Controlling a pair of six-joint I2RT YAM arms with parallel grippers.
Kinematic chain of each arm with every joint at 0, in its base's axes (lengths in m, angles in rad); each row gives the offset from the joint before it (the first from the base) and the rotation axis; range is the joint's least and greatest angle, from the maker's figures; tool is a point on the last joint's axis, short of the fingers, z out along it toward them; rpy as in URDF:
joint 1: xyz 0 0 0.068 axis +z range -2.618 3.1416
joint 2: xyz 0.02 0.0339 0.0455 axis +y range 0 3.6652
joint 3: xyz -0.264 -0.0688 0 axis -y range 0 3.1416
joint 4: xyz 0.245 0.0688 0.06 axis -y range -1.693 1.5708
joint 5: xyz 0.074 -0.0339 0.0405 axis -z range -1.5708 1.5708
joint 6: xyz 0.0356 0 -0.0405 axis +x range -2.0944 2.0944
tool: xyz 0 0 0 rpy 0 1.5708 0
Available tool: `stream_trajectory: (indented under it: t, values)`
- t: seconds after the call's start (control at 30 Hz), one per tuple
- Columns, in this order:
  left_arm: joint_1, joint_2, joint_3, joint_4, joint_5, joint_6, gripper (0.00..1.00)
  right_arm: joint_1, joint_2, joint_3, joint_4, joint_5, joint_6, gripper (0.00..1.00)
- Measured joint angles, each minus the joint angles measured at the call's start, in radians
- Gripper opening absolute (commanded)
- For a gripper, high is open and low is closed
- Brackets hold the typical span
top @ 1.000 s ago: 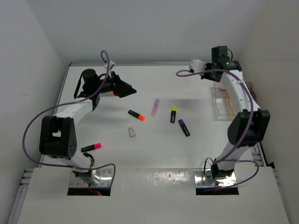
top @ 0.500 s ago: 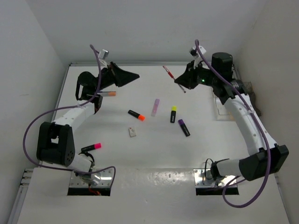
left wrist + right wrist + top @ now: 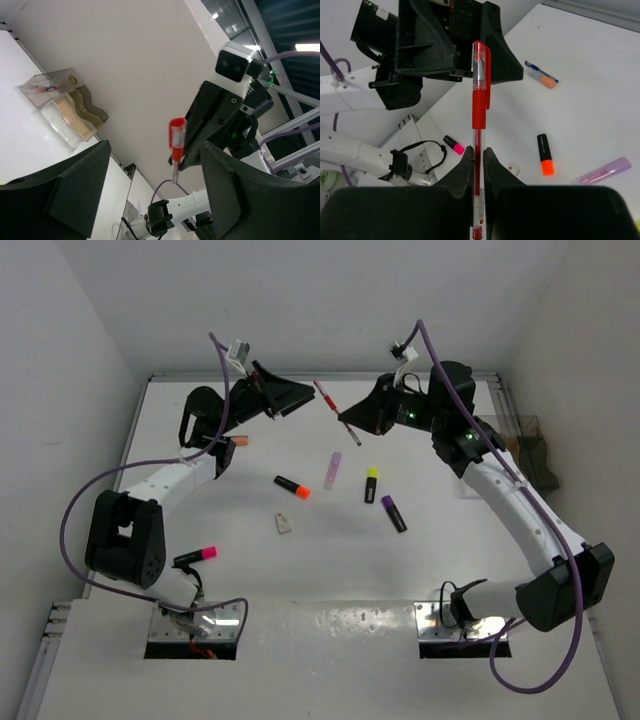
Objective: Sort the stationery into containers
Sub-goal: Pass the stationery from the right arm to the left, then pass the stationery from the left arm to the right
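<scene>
White tabletop; highlighters lie below both grippers, untouched. Right gripper has swung in from the far right to mid-air, clamped on red pen. Its cap end sits just ahead of left gripper, risen to meet it, jaws spread. Likely handover; pen unsorted.

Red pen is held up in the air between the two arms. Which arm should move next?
Left, probably. The left gripper stands open, facing the free capped end of the red pen; the right gripper is shut on the barrel, holding it out that way.
</scene>
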State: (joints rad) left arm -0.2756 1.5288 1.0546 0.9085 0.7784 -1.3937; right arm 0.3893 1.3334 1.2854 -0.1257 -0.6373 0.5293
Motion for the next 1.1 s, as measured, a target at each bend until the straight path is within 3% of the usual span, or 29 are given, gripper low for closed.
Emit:
stream_trajectory:
  t: [0.1,0.33,0.6,0.67,0.7,0.73,0.8,0.9,1.0,1.1]
  values:
    - [-0.005,0.011,0.001,-0.002,-0.012,-0.006,0.68,0.019,-0.003,-0.010,0.023,0.000,0.007,0.00]
    - [-0.039,0.039,0.035,0.012,-0.016,-0.008,0.61,0.037,-0.003,-0.028,0.029,0.003,0.019,0.00]
    - [-0.058,0.046,0.053,0.043,-0.009,-0.023,0.21,0.051,0.003,-0.028,0.043,0.010,0.021,0.00]
    - [-0.058,0.049,0.067,0.042,0.000,-0.021,0.14,0.051,0.006,-0.028,0.043,0.013,0.019,0.14]
    - [-0.058,0.051,0.073,0.042,0.006,-0.016,0.12,0.051,0.009,-0.026,0.042,0.013,0.019,0.27]
    - [-0.058,0.053,0.080,0.040,0.011,-0.010,0.07,0.052,0.013,-0.019,0.035,0.011,0.014,0.46]
    - [-0.059,0.056,0.107,0.012,0.022,0.014,0.05,0.053,0.030,0.015,-0.005,0.007,-0.008,0.53]
    - [-0.064,0.056,0.160,-0.057,0.041,0.084,0.02,0.052,0.064,0.084,-0.079,0.003,-0.048,0.51]
    - [-0.082,0.058,0.215,-0.146,0.069,0.181,0.00,0.043,0.082,0.142,-0.152,-0.015,-0.091,0.35]
    - [-0.122,0.076,0.333,-0.374,0.107,0.373,0.00,0.029,0.090,0.195,-0.246,-0.044,-0.139,0.33]
